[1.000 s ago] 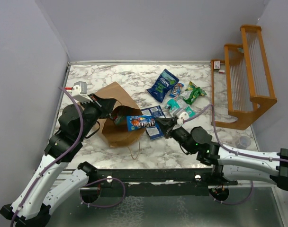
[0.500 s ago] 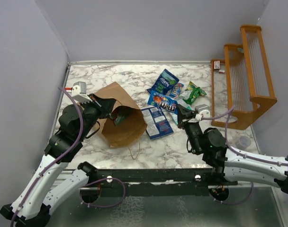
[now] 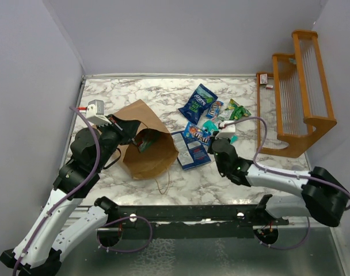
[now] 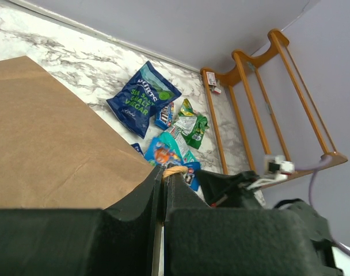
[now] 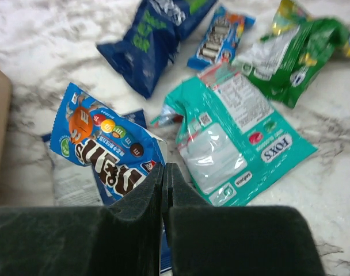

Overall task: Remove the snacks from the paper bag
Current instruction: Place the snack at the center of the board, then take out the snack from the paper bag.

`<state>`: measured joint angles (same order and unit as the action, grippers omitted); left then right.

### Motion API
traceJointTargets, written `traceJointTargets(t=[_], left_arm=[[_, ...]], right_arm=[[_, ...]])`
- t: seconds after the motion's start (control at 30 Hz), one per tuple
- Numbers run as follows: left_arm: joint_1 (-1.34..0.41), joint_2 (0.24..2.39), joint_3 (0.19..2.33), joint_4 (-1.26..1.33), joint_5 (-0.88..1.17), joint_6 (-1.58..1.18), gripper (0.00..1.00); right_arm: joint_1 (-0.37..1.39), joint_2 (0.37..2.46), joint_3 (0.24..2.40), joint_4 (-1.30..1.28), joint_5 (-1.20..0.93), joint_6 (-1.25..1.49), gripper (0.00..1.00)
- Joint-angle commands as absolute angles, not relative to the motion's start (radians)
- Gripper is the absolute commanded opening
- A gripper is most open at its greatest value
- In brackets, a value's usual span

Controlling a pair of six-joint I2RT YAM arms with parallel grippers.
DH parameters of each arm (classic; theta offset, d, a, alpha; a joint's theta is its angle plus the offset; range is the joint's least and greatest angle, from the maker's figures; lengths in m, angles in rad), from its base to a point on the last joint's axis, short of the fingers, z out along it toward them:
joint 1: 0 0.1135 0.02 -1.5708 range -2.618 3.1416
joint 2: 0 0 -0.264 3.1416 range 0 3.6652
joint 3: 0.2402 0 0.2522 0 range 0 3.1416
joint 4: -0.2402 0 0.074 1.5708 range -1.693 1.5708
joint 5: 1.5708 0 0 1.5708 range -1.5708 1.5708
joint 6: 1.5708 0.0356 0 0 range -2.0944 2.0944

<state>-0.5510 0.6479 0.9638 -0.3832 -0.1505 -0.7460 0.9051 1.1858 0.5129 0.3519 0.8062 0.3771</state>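
The brown paper bag (image 3: 141,161) lies on its side with its mouth facing right; it also shows in the left wrist view (image 4: 48,138). My left gripper (image 3: 130,134) (image 4: 164,172) is shut on its twisted handle (image 4: 175,170) at the mouth's upper rim. A green-teal packet (image 3: 147,141) shows inside the mouth. My right gripper (image 3: 212,142) (image 5: 163,168) is shut on a corner of the blue M&M's packet (image 3: 197,133) (image 5: 100,144), low beside the snack pile. On the table lie a dark blue packet (image 3: 199,103), a teal packet (image 5: 238,132), a green packet (image 3: 237,113) and a small bar packet (image 5: 221,37).
A flat blue and white packet (image 3: 191,149) lies between the bag and my right gripper. The orange wooden rack (image 3: 296,92) stands at the far right. A small clear cup (image 3: 297,172) sits near the rack's front. Walls close the left, back and right.
My right gripper has carried the M&M's packet from the bag's mouth rightward and down to the snack pile. My left gripper and the bag have not moved.
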Motion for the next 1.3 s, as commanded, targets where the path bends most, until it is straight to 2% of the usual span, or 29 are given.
traceJointTargets(t=[0.0, 0.17, 0.37, 0.57, 0.67, 0.77, 0.93, 1.0, 1.17, 1.27], left_arm=[[-0.55, 0.633, 0.964, -0.368, -0.153, -0.749, 0.0], [-0.549, 0.64, 0.975, -0.367, -0.149, -0.749, 0.0], [-0.549, 0.641, 0.975, -0.374, -0.154, -0.741, 0.0], [-0.549, 0.642, 0.98, -0.38, -0.161, -0.733, 0.0], [-0.549, 0.644, 0.98, -0.377, -0.157, -0.733, 0.0], [-0.55, 0.648, 0.976, -0.373, -0.155, -0.733, 0.0], [-0.55, 0.647, 0.972, -0.373, -0.151, -0.741, 0.0], [-0.549, 0.647, 0.975, -0.373, -0.154, -0.739, 0.0], [-0.549, 0.652, 0.983, -0.379, -0.148, -0.741, 0.0], [-0.549, 0.652, 0.978, -0.379, -0.149, -0.749, 0.0]], right_arm=[[0.812, 1.335, 0.549, 0.255, 0.66, 0.63, 0.01], [0.786, 1.456, 0.553, 0.275, 0.722, 0.682, 0.01], [0.779, 1.468, 0.533, 0.249, 0.729, 0.774, 0.03], [0.779, 1.317, 0.503, 0.213, 0.792, 0.748, 0.36], [0.779, 1.213, 0.49, 0.284, 0.741, 0.582, 0.45], [0.779, 1.111, 0.489, 0.342, 0.581, 0.431, 0.52], [0.779, 1.015, 0.464, 0.484, 0.129, 0.329, 0.61], [0.778, 1.016, 0.443, 0.589, -0.087, 0.288, 0.64], [0.789, 1.112, 0.445, 0.763, -0.537, 0.273, 0.66], [0.87, 1.169, 0.477, 0.731, -0.6, 0.155, 0.67]])
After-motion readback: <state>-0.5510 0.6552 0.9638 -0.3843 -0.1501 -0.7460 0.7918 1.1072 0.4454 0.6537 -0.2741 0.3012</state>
